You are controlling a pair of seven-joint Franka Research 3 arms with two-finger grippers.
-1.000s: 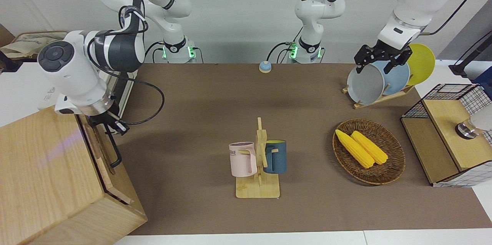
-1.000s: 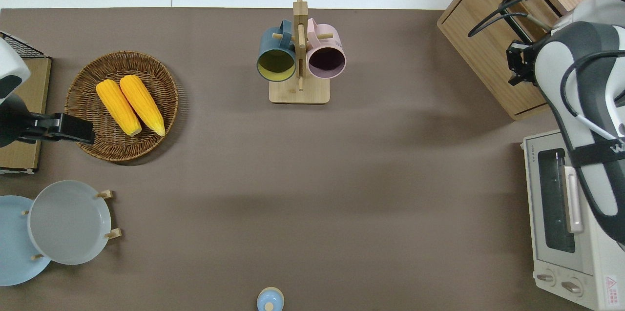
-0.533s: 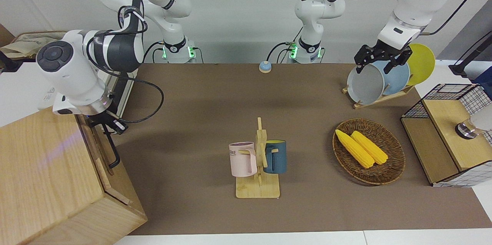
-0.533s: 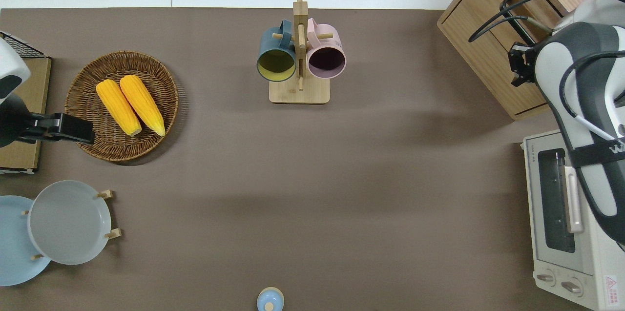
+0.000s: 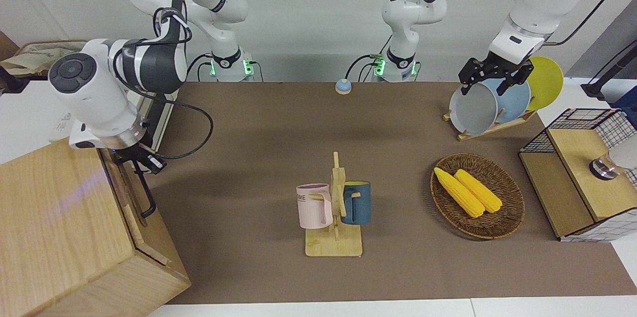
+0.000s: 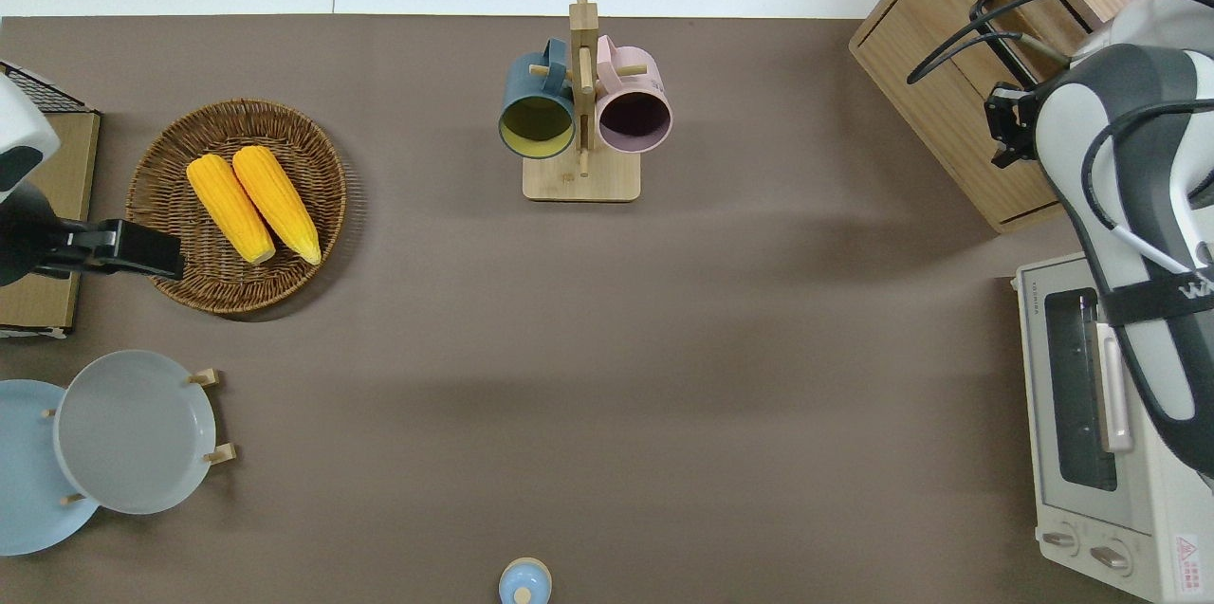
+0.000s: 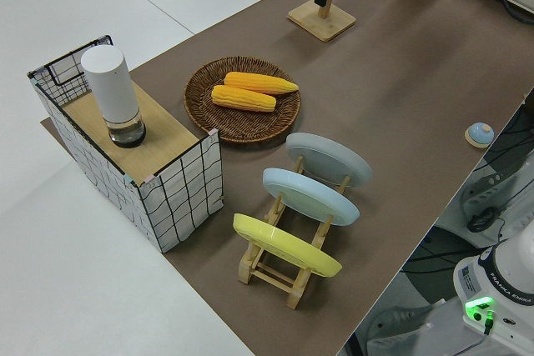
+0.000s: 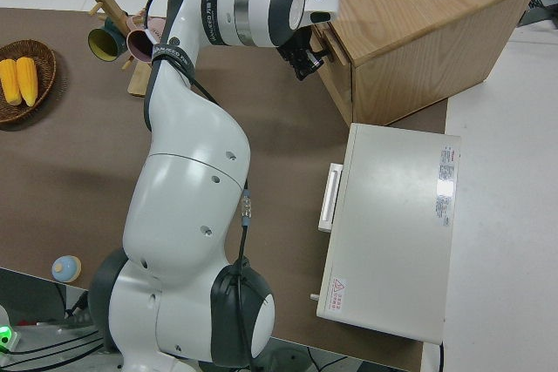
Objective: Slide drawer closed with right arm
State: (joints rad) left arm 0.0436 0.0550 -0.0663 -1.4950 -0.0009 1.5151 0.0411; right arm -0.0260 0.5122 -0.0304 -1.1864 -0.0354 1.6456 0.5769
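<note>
right end effector (image 5: 144, 161): at the drawer front, at the end of the handle nearer the robots; appears to touch or nearly touch the panel, contact can't be confirmed
right end effector state: cannot tell how far the fingers are spread, wrist and cable hide them; nothing visibly held
drawer (image 5: 130, 196): top of the wooden cabinet (image 5: 59, 227) at the right arm's end of the surface; front panel looks almost flush with the cabinet face, only a thin seam showing
handle (image 5: 147, 193): black loop on the drawer front, long axis along the panel, running from nearer the robots to farther
key relation: drawer lies toward the cabinet side of the right end effector, so the push goes straight into the cabinet, square to the handle's long axis and away from the middle of the surface
nearer arm: right arm (image 6: 1119, 206) reaches over the toaster oven (image 6: 1091, 414) to the cabinet; left arm parked
stage, judged: closing push at or near its end, little travel left
risk, judged: contact sits off-centre, toward the panel end nearer the robots; the drawer could skew if pushed hard
left end effector (image 5: 490, 75): fingers spread apart, empty
other things: mug rack (image 6: 580, 111), corn basket (image 6: 237, 206), untouched
</note>
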